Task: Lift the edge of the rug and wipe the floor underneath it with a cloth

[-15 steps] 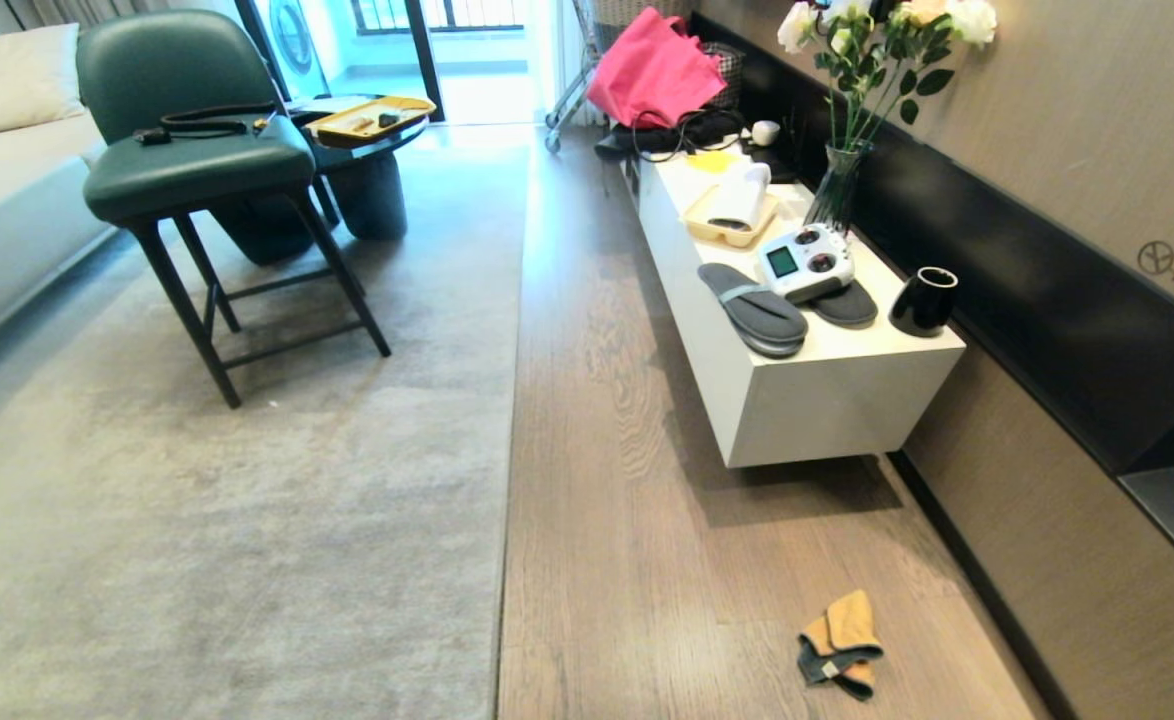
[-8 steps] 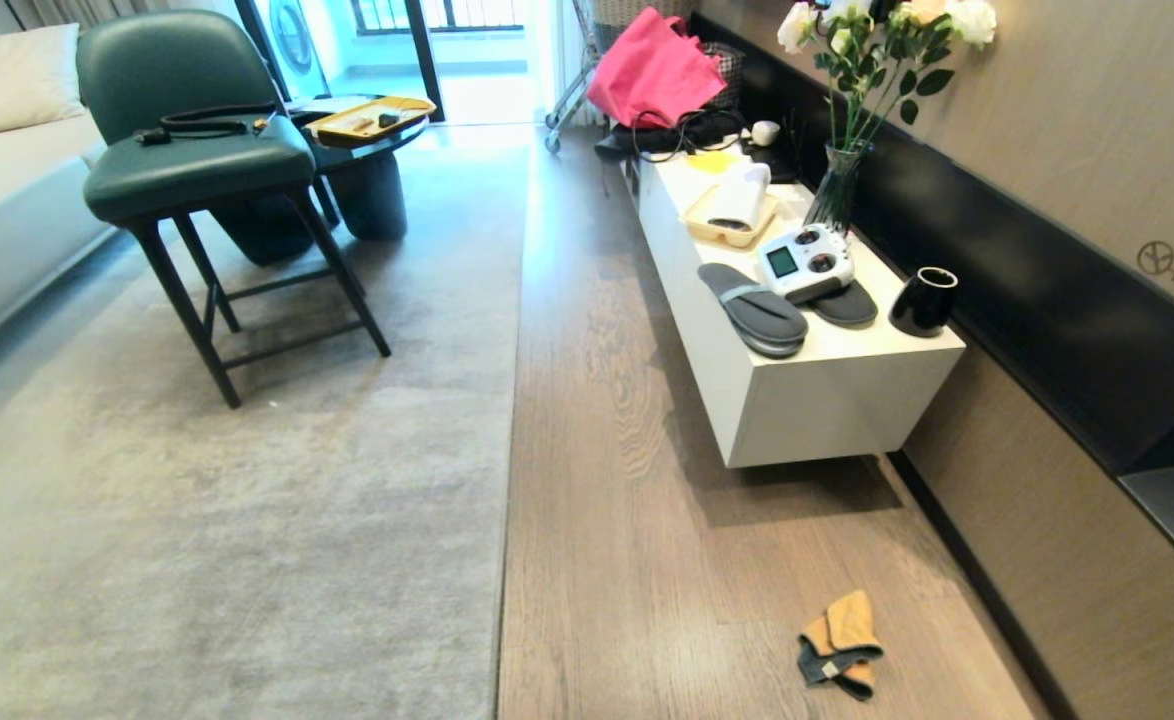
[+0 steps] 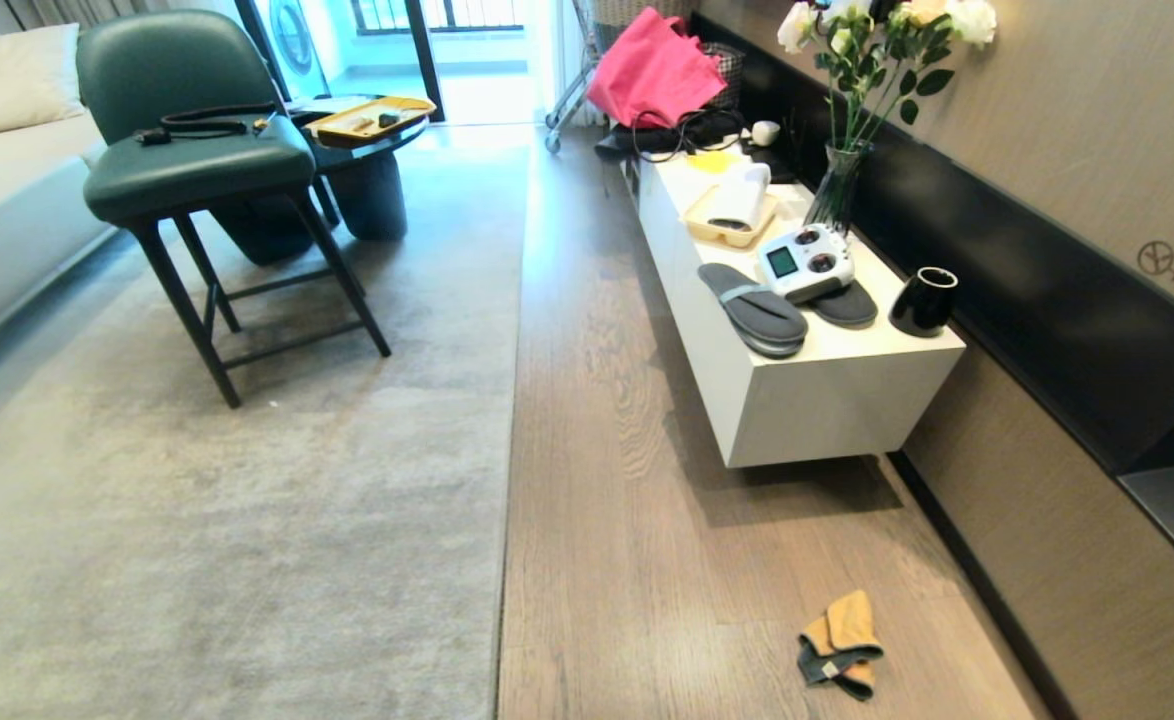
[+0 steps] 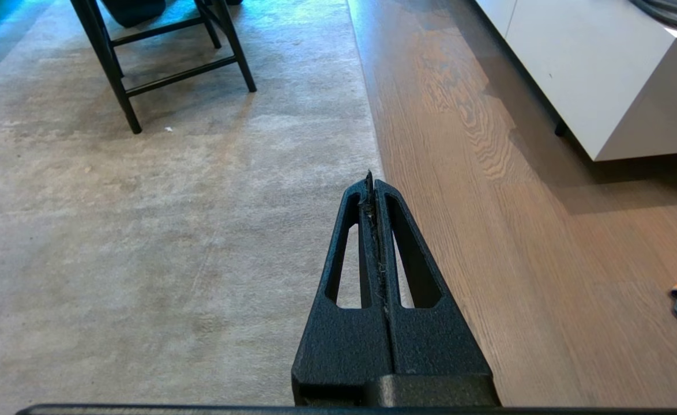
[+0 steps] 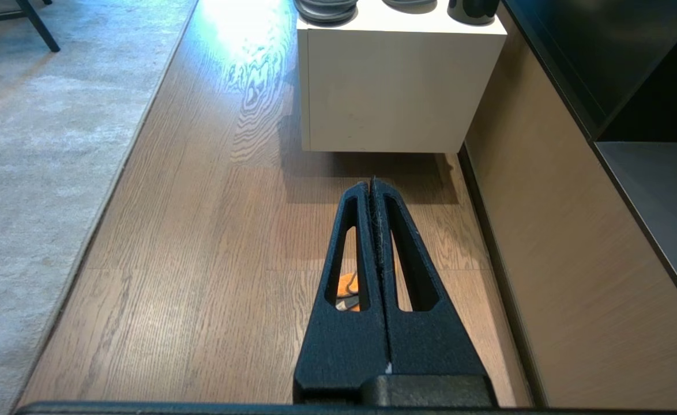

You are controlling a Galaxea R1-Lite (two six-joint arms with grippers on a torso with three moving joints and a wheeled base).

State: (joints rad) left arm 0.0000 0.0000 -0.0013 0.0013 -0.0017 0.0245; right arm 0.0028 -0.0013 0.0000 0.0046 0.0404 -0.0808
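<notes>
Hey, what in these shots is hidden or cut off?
- Cloth: right wrist view, mostly behind the shut right pincer.
- Cloth: left wrist view, cut by the frame edge.
- Floor under the rug edge: hidden, the rug lies flat.
- Both arms: outside the head view.

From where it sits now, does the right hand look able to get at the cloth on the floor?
Probably yes. The cloth lies alone on bare floor, showing just beyond the shut right hand in its wrist view. Nothing lies between them, and the white cabinet sits farther off. The hand would have to open first.
</notes>
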